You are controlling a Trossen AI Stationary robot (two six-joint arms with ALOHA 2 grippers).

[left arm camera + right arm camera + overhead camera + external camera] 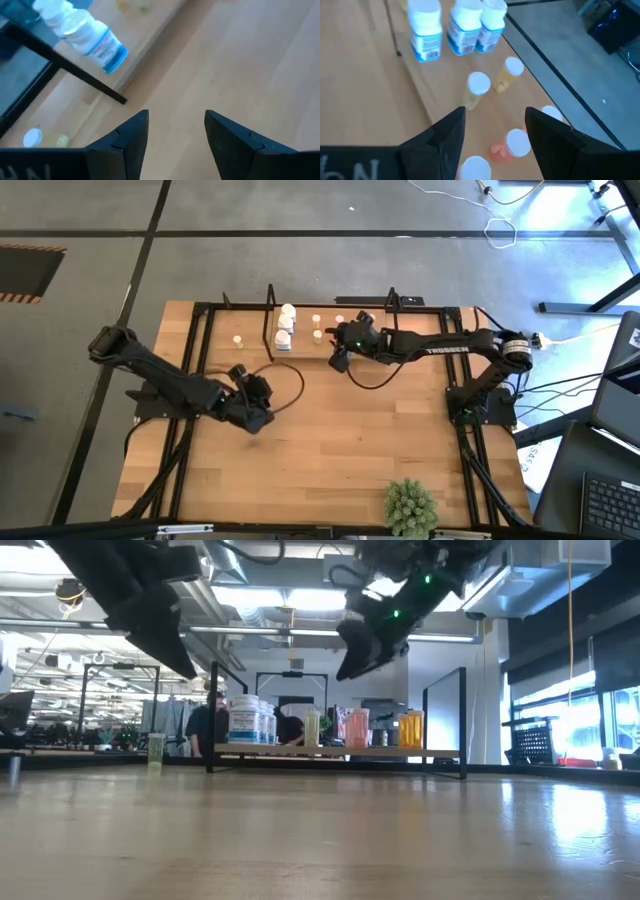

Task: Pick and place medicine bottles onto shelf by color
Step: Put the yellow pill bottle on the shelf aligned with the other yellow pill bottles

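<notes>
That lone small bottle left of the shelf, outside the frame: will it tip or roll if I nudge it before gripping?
The lone bottle stands upright, slim and small, so it probably tips easily. It looks round, so once down it would likely roll. It looks light; the open left gripper should close gently.

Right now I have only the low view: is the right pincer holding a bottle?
Observer: No. The right wrist view shows the right pincer open and empty, above small white-capped bottles.
Operator: And the left one?
Observer: Its wrist view shows the left pincer open and empty too, over bare table.
Operator: Anything on the table that I cannot see?
Observer: From above, a green plant stands at the table edge opposite the shelf.
</notes>
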